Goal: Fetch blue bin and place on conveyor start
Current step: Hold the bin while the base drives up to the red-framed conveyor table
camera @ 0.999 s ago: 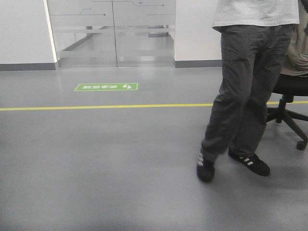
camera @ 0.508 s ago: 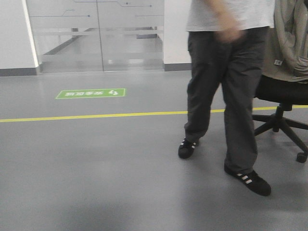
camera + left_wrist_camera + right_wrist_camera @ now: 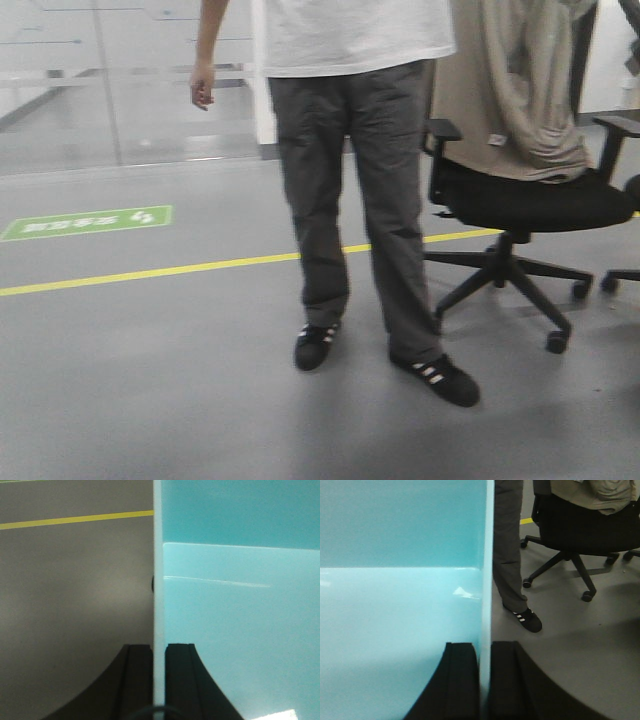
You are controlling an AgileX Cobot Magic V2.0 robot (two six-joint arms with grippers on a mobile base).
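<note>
Bin (image 3: 240, 630) is riding between the two arms. The left gripper (image 3: 159, 649), at the bottom centre of its view, is pinching one side wall. The right gripper (image 3: 485, 647) is pinching the opposite wall. Each pair of jaws is clamped on the thin plastic, one finger inside the tub and one outside. Carrying is the step in hand, I'd judge, and the conveyor is not showing in any view. Both arms should be moving as one, tub level and squeeze even, so neither wall is slipping or bowing. A man (image 3: 350, 180) is standing dead centre ahead, blocking the way. A chair (image 3: 520, 200) draped with a jacket (image 3: 510, 90) is sitting at right, and a yellow line (image 3: 150, 270) is crossing the floor behind him.
</note>
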